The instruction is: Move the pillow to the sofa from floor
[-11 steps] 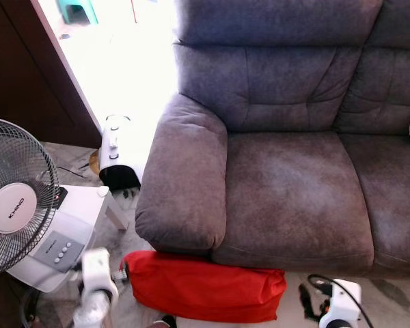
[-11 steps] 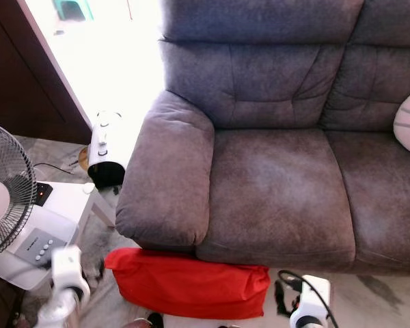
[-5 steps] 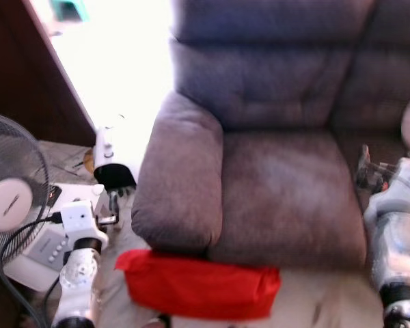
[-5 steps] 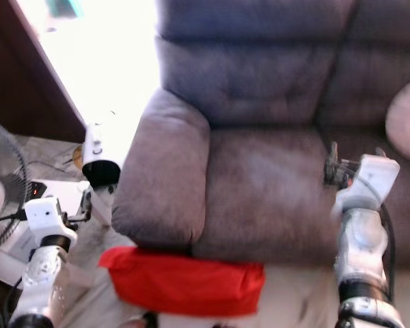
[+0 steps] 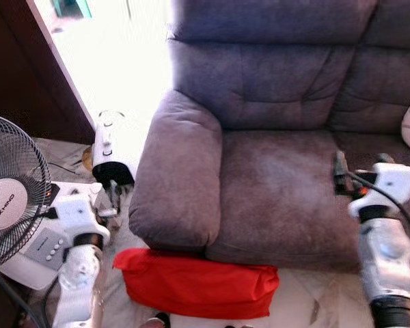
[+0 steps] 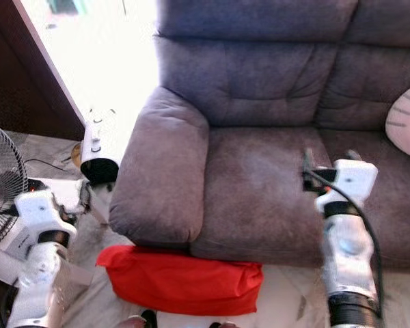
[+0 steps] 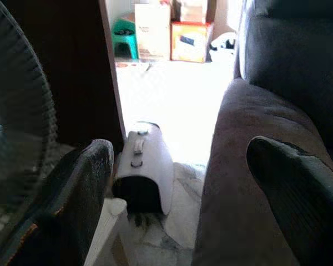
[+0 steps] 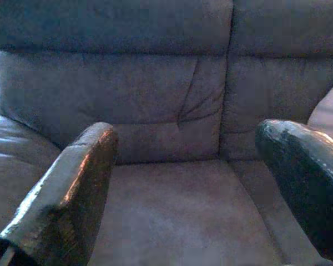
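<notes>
I see a bright red pillow (image 5: 197, 285) on pale marbled floor (image 5: 297, 311) with grey veins. The sofa (image 5: 280, 143) is a mottled grey-brown, worn lighter on the seat. A cream cushion (image 6: 406, 119) with dark dashes sits at its far end. My 2 arms are silver-white, and the left gripper (image 7: 177, 194) and right gripper (image 8: 183, 183) have black fingers. The fan (image 5: 10, 198) has a black grille, white hub and white base. The carrying case is white with a black front.

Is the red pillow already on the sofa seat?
No, the red pillow lies on the floor against the front of the sofa.
</notes>
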{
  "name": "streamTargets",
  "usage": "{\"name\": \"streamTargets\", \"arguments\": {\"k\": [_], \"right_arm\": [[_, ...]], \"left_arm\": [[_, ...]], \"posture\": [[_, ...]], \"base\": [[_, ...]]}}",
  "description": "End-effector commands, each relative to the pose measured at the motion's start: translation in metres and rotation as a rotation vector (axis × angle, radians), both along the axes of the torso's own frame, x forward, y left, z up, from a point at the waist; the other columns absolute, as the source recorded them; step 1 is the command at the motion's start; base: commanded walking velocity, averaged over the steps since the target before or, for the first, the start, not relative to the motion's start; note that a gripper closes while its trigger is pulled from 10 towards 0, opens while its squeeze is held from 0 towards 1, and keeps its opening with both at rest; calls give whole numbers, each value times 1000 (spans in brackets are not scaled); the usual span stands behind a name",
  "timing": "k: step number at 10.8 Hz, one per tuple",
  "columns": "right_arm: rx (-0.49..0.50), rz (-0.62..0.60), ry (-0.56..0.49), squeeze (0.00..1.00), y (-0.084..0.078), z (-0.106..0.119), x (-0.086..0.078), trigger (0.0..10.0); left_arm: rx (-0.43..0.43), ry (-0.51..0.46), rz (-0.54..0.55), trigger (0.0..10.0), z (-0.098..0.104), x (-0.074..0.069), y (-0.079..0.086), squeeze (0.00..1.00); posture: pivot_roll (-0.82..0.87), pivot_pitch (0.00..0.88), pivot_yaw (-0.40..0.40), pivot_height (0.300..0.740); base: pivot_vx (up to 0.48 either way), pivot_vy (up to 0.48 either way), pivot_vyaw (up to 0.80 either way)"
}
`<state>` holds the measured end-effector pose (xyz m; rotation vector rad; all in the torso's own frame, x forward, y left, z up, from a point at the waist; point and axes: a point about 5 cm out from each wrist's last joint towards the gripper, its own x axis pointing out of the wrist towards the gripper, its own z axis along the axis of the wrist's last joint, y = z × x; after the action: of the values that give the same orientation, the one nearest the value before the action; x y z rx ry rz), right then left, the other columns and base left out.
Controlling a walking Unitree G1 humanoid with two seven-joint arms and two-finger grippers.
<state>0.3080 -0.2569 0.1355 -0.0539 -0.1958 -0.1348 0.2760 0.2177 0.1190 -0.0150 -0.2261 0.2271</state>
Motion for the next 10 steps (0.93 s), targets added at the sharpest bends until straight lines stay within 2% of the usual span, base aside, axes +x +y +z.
{"name": "streamTargets", "arguments": {"k": [1, 3, 4, 5, 6, 8, 10], "right_arm": [[6, 31, -2, 0, 8, 3, -1, 10000], [28, 104, 55, 0, 35, -11, -8, 10000], [17, 138, 81, 0, 46, -17, -10, 10000], [49, 151, 94, 0, 53, -21, -11, 10000], [68, 173, 118, 0, 60, -25, -15, 10000], [89, 143, 141, 0, 60, -33, -28, 10000], [93, 30, 177, 0, 42, -45, -37, 10000]], "left_arm": [[8, -19, 31, 10000, 10, -2, 7, 0], [7, -36, 18, 10000, 18, -8, 2, 0], [5, -21, 26, 10000, 13, -13, 4, 0], [2, -2, 35, 10000, 7, -19, 4, 0], [0, 18, -2, 10000, 5, -20, -2, 0], [-36, 50, -48, 10000, 2, -9, -3, 0], [-53, 68, -91, 10000, 0, 1, -13, 0]], "posture": [[64, 167, -27, 740], [83, 126, -36, 740], [91, 105, -47, 740], [105, 88, -57, 740], [114, 78, -59, 740], [92, 58, -37, 740], [84, 53, -11, 740]], "base": [[0, 0, 0], [0, 0, 0], [0, 0, 0], [0, 0, 0], [0, 0, 0], [0, 0, 0], [0, 0, 0]]}}
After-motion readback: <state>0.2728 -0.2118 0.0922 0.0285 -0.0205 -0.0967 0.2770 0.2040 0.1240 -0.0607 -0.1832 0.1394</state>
